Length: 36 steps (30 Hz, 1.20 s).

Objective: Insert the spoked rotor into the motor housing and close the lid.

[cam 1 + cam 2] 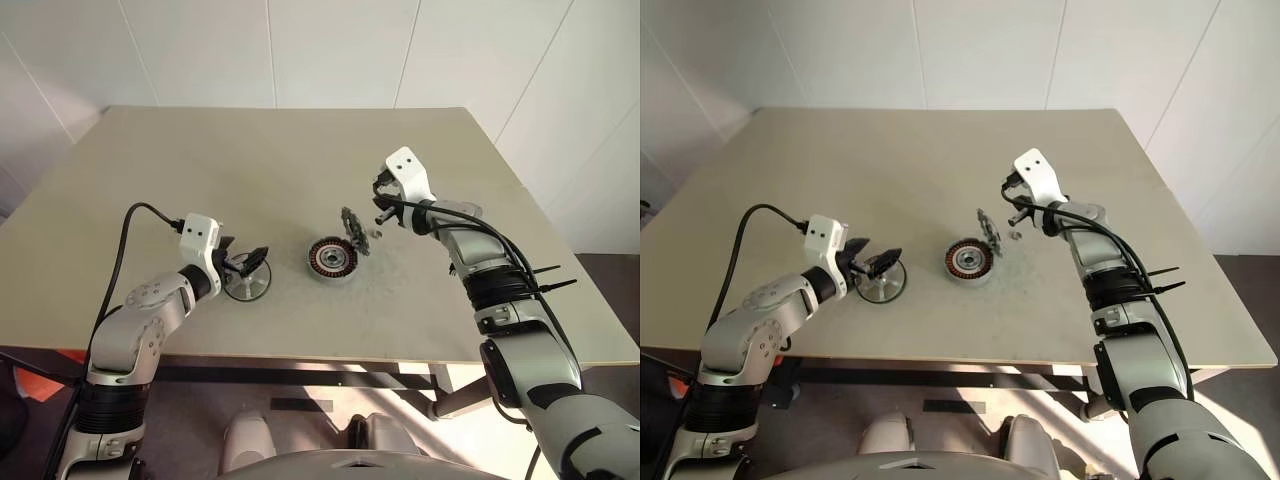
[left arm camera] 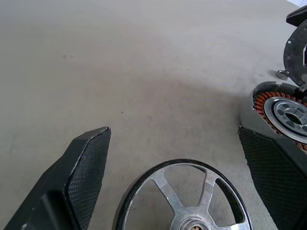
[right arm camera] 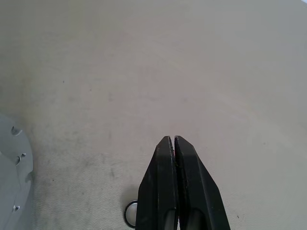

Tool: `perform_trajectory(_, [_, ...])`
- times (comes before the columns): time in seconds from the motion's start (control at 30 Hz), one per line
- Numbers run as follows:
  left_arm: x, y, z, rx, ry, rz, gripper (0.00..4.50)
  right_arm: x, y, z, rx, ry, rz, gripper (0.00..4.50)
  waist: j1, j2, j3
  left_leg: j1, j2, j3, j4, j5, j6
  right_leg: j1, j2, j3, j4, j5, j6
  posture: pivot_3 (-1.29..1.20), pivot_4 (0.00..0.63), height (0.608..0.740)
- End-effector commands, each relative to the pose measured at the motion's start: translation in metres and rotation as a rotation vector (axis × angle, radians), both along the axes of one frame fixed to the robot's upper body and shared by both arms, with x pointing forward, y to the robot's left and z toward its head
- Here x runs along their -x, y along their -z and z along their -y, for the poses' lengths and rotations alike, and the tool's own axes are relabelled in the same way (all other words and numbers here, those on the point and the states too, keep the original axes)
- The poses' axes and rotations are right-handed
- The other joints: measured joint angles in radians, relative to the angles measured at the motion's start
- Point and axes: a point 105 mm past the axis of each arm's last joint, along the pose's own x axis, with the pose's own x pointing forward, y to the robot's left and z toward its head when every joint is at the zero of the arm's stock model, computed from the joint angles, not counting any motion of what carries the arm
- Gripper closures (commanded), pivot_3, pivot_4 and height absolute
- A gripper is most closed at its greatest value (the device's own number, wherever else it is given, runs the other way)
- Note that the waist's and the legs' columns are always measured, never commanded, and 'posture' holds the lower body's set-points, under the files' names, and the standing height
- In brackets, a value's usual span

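The round silver motor housing (image 1: pixel 331 260), with its ring of copper-coloured windings and dark centre, lies flat near the middle of the beige table (image 1: pixel 250 160) and serves as the landmark. To the robot's left of the housing, with a clear gap between them, the thin metallic spoked rotor (image 1: pixel 247 281) lies flat; the left gripper (image 1: pixel 245 262) hovers over it with its two black fingers spread wide, one on each side of the ring, holding nothing. Just beyond the housing's right edge, the flat grey disc lid (image 1: pixel 351 231) stands tilted on edge, apparently leaning against the housing. A small metal ring (image 3: pixel 128 213) lies on the table just right of the lid. The right gripper (image 1: pixel 378 214) hangs above that spot, right of the housing, its fingers pressed together and empty. Judged from this layout, the left arm is the nearer to the rotor, which must travel rightward to reach the housing.
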Motion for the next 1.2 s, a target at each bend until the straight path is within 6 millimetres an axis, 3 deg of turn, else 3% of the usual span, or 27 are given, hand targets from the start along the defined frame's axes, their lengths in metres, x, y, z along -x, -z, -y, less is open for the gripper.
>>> perform_trajectory(0.03, [0.000,-0.011,0.003,-0.008,0.011,0.044,0.00,-0.002,-0.009,0.007,0.024,0.016,0.029,4.48,0.000,0.000,0.000,0.000,0.000,0.000,0.000,0.000,0.000,0.000,0.000,0.000,0.000,0.000,0.000,0.00,0.000,0.740])
perform_trajectory(0.17, [0.001,-0.010,0.003,-0.009,0.012,0.041,0.00,0.006,0.004,0.017,0.053,0.004,-0.046,4.48,0.001,0.000,0.000,0.003,0.000,0.000,0.000,0.001,-0.001,0.002,0.000,0.000,0.001,0.000,0.000,0.00,0.000,0.740])
perform_trajectory(0.3, [0.001,-0.009,0.003,-0.008,0.014,0.039,0.00,0.017,0.012,0.016,0.073,-0.052,-0.074,3.23,0.001,0.000,0.000,0.004,0.000,0.000,0.000,0.001,-0.001,0.004,0.000,0.000,0.001,0.000,0.000,0.00,0.000,0.740])
perform_trajectory(0.5, [0.003,-0.007,0.006,-0.003,0.017,0.033,0.00,0.027,0.028,0.013,0.079,-0.076,-0.129,3.23,-0.001,0.000,0.000,0.006,0.000,0.000,0.000,0.001,-0.001,0.004,0.000,0.001,0.003,0.000,0.000,0.00,0.000,0.740])
perform_trajectory(0.6, [0.003,-0.007,0.005,-0.006,0.018,0.031,0.00,0.020,0.016,0.017,0.083,-0.036,-0.074,3.23,0.000,0.000,0.000,0.006,0.000,0.000,0.001,0.001,-0.001,0.004,0.000,0.001,0.003,0.000,0.000,0.00,0.000,0.740])
perform_trajectory(0.67, [0.004,-0.007,0.005,-0.008,0.019,0.031,0.00,0.011,-0.004,0.030,0.186,0.022,0.026,3.23,0.000,0.000,0.000,0.006,0.000,0.000,0.001,0.001,-0.001,0.004,0.000,0.001,0.004,0.000,0.000,0.00,0.000,0.740])
perform_trajectory(0.7, [0.004,-0.007,0.005,-0.009,0.020,0.031,0.00,0.007,-0.023,0.033,0.242,0.026,0.100,3.23,0.001,0.001,0.000,0.006,0.000,0.000,0.001,0.001,-0.002,0.004,0.000,0.001,0.004,0.000,0.000,0.00,0.000,0.740])
perform_trajectory(0.77, [0.004,-0.007,0.006,-0.009,0.024,0.030,0.00,0.006,-0.065,0.023,0.238,-0.020,0.220,3.23,0.001,0.004,0.002,0.006,-0.001,0.001,0.001,0.001,-0.002,0.004,-0.001,0.001,0.004,0.000,0.000,0.00,0.000,0.740])
perform_trajectory(0.83, [0.003,-0.007,0.008,-0.008,0.032,0.029,0.00,0.015,-0.086,0.004,0.254,-0.133,0.277,3.23,0.000,0.004,0.003,0.006,-0.001,0.001,0.001,0.001,-0.002,0.003,-0.001,0.002,0.005,0.000,0.000,0.00,0.000,0.740])
perform_trajectory(1.1, [-0.001,-0.006,0.012,-0.006,0.047,0.029,0.00,0.082,-0.063,-0.052,0.488,-0.705,0.258,3.23,0.005,-0.001,0.000,0.008,0.000,0.001,0.001,0.000,-0.001,0.005,0.000,0.002,0.005,-0.001,-0.001,0.00,0.000,0.740])
perform_trajectory(1.2, [-0.003,-0.006,0.014,-0.006,0.052,0.028,0.00,0.094,-0.039,-0.049,0.605,-0.833,0.206,3.23,0.006,-0.001,0.000,0.008,0.000,0.001,0.002,0.000,0.001,0.005,0.000,0.002,0.006,-0.001,-0.001,0.00,0.000,0.740])
